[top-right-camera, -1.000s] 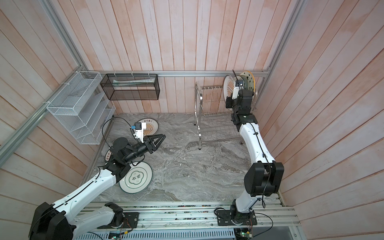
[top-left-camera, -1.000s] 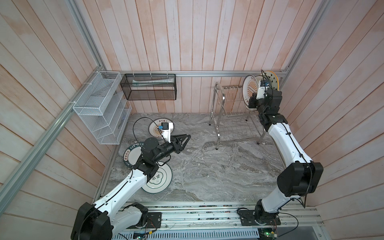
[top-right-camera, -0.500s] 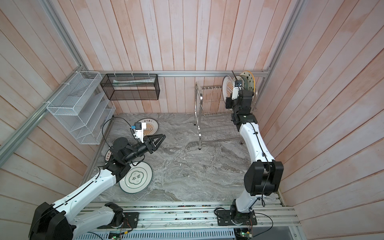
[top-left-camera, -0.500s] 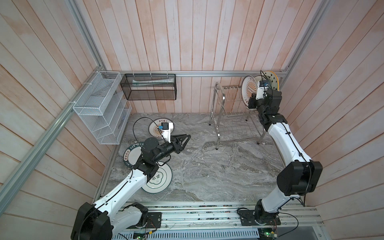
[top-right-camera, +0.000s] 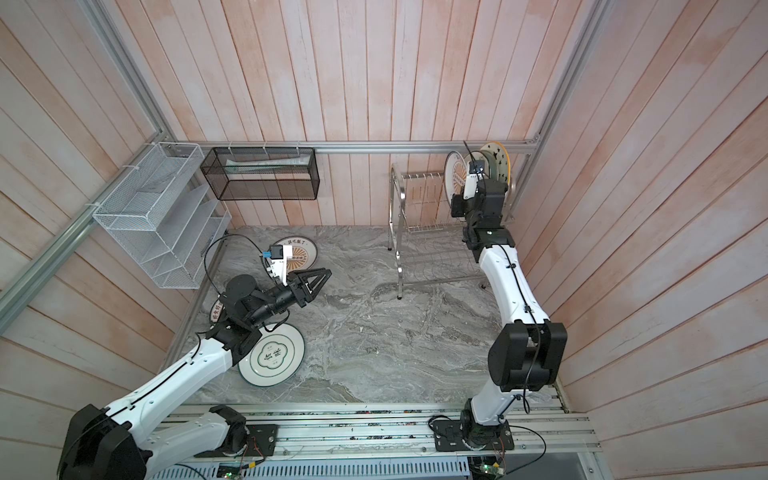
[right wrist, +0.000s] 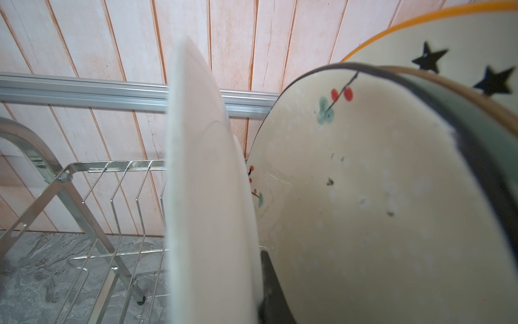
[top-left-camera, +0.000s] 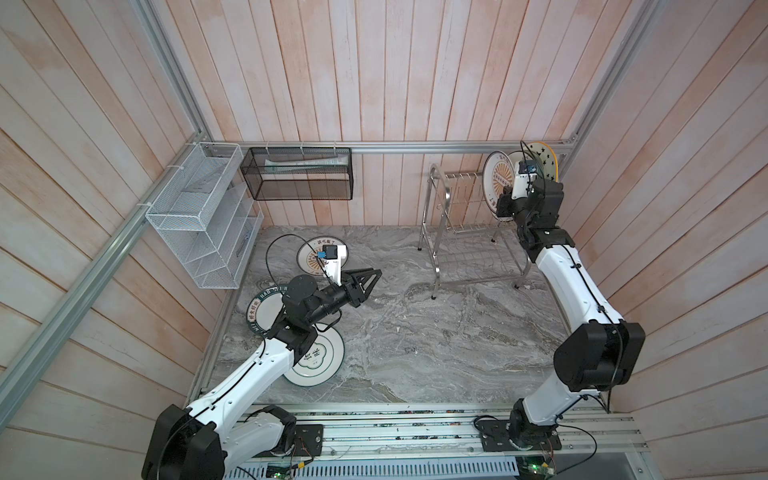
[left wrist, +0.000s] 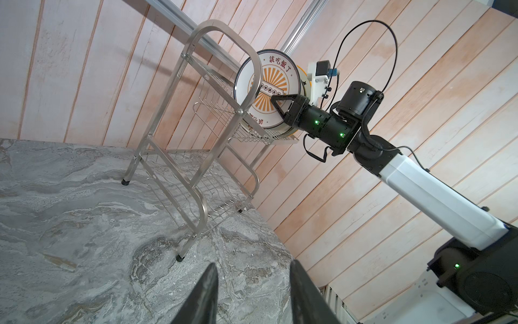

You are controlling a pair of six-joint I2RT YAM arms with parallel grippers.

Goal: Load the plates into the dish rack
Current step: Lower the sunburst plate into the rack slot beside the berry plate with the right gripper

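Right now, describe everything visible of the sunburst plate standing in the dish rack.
The sunburst plate is round and glossy, ceramic by its look: cream face, thin dark rim, orange rays around a banner, dark red characters above and below. It stands upright on edge in the upper tier of the dish rack, lower edge among the wires. The right gripper is shut on it. The flower plate stands close behind; contact unclear.

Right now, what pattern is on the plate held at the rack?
The plate shows an orange sunburst on white, clearest in the left wrist view.
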